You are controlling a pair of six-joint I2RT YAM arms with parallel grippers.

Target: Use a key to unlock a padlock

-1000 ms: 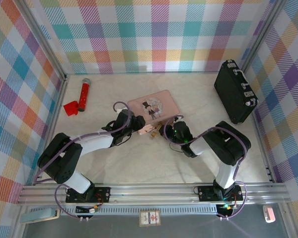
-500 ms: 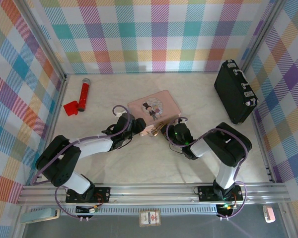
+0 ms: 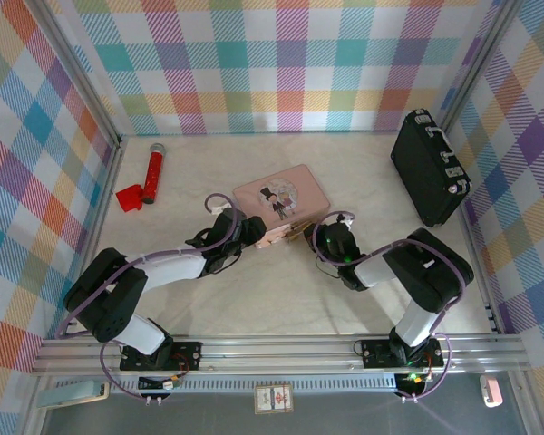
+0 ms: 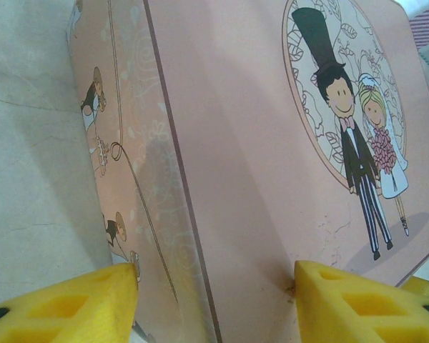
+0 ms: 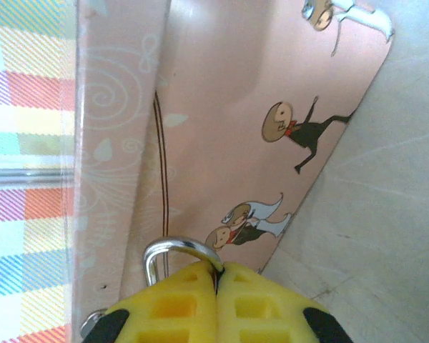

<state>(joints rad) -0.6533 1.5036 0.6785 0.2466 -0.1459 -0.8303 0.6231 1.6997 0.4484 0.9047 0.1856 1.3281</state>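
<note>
As far as the wrist views allow, the padlock (image 5: 173, 244) is not yet shown open. Its silver shackle arches intact just above the tips of the right gripper (image 5: 216, 269), hard against the side wall of the pink tin box (image 4: 236, 143). The brass body is hidden behind the yellow fingers (image 5: 171, 307). The key cannot be made out, so it cannot be told whether it sits in the lock or between the pads.

Right jaws: pressed together, with the shackle's near leg ending at their seam. What they pinch, if anything, is not visible.

Left gripper (image 4: 216, 270): jaws apart, one finger at the tin's side wall and the other over the illustrated lid. Whether they press the tin cannot be judged.

From overhead, both grippers meet at the tin's near edge on the pale surface (image 3: 254, 290). The black case (image 3: 428, 168) stands well apart at the far right.

Assessment: positioning at the lock appears done. Key insertion is unconfirmed. Turning the key and releasing the shackle are outstanding.
</note>
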